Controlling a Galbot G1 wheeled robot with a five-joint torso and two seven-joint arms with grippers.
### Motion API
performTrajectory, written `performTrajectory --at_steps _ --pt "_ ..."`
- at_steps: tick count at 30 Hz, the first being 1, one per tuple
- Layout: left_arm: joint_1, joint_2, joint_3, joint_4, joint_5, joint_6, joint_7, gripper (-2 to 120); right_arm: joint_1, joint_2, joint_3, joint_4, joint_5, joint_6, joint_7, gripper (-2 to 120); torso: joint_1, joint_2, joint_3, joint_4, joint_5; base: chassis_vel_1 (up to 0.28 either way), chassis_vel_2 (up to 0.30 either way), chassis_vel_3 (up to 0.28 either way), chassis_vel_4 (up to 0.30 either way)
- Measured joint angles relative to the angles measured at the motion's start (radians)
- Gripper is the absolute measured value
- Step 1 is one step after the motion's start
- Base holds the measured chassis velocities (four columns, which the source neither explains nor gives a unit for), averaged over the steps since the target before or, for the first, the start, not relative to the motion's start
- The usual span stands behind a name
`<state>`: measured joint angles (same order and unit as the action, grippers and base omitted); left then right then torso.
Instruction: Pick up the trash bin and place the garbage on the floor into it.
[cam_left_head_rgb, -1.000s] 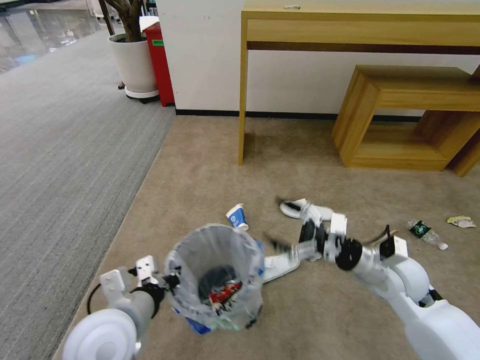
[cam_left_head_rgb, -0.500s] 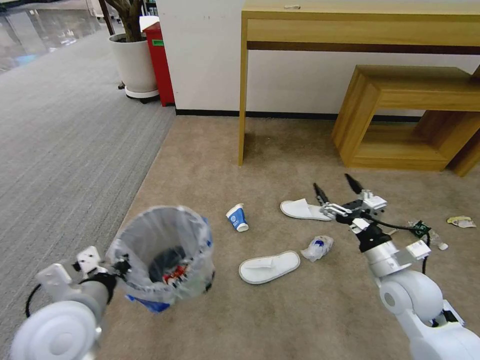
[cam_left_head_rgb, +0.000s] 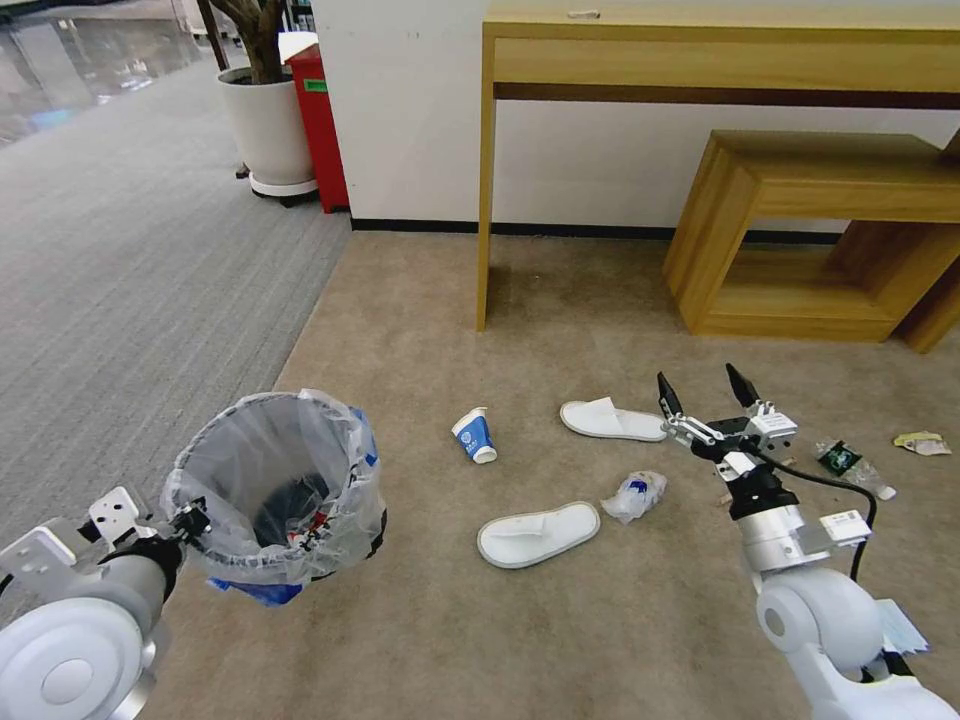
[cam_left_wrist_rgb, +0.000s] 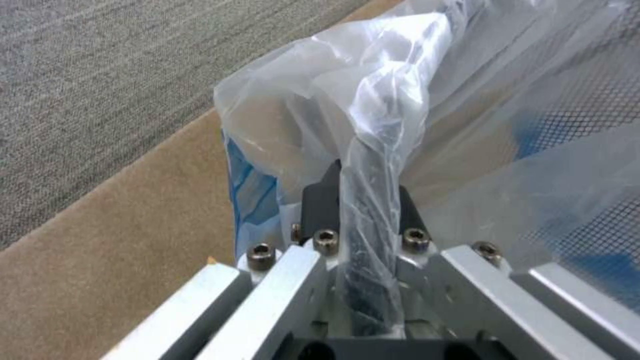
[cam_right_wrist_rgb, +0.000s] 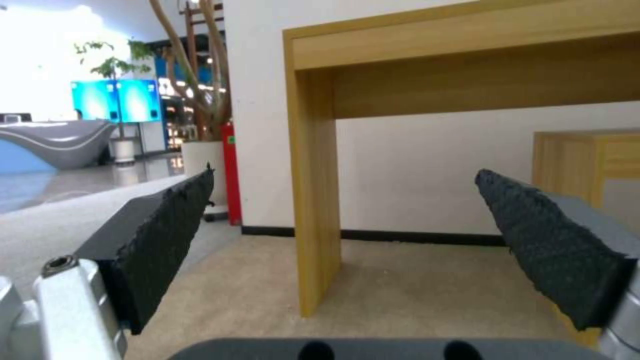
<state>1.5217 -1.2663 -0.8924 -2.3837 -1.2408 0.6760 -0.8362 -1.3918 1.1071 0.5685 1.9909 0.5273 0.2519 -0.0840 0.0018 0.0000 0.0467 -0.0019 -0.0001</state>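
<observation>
While the left gripper (cam_left_head_rgb: 190, 522) pinches the near rim of the trash bin (cam_left_head_rgb: 275, 490) through its clear liner, the bin hangs clear of the floor (cam_left_head_rgb: 420, 300) at the robot's lower left, just inside the seam where the beige carpet meets the grey striped carpet (cam_left_head_rgb: 130, 270); the left wrist view shows the black fingers (cam_left_wrist_rgb: 321, 197) pressed on either side of the rim and the bunched plastic (cam_left_wrist_rgb: 373, 150), with blue liner edges beside them; red scraps (cam_left_head_rgb: 315, 522) lie in the bottom of the bin.

The right gripper (cam_left_head_rgb: 708, 392) is raised above the carpet with its two black fingers (cam_right_wrist_rgb: 167, 235) spread wide and nothing between them, pointing toward the wall and the wooden table (cam_left_head_rgb: 720, 60); it sits just beside the heel end of the far white slipper (cam_left_head_rgb: 612, 420).

The near white slipper (cam_left_head_rgb: 538, 532) lies in the middle of the beige carpet, a crumpled white-and-blue wad (cam_left_head_rgb: 635, 495) touching or nearly touching its right end; the blue-white paper cup (cam_left_head_rgb: 474, 436) lies on its side, apart from both slippers; a small green-label bottle (cam_left_head_rgb: 850, 466) and a pale crumpled scrap (cam_left_head_rgb: 922, 442) lie well to the right.

Open carpet stretches between the bin and the litter; the table leg (cam_left_head_rgb: 486, 180), the low wooden bench (cam_left_head_rgb: 820, 230) and the wall bound the far side; a white planter (cam_left_head_rgb: 268, 125) and a red box (cam_left_head_rgb: 320, 125) stand at the far left corner.
</observation>
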Motion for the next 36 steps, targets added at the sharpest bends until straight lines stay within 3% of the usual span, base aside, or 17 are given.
performTrajectory --at_steps 24,32,36 --pt "0.0 -0.013 0.026 -0.006 0.021 -0.002 0.022 1 0.008 -0.023 -0.026 -0.025 -0.018 0.017 0.01 100 0.0 0.0 0.0 0.0 0.0002 -0.094 0.093 0.093 -0.094" --pt "0.001 -0.016 0.03 -0.008 0.022 -0.002 0.022 1 0.009 -0.065 -0.06 -0.009 -0.059 -0.062 0.023 100 0.0 0.0 0.0 0.0 0.0001 0.0 0.0 0.0 0.0" --pt "0.001 -0.02 0.034 -0.01 0.027 -0.002 0.022 1 0.025 -0.105 -0.078 -0.027 -0.124 -0.183 -0.066 100 0.0 0.0 0.0 0.0 0.0002 0.0 0.0 0.0 0.0"
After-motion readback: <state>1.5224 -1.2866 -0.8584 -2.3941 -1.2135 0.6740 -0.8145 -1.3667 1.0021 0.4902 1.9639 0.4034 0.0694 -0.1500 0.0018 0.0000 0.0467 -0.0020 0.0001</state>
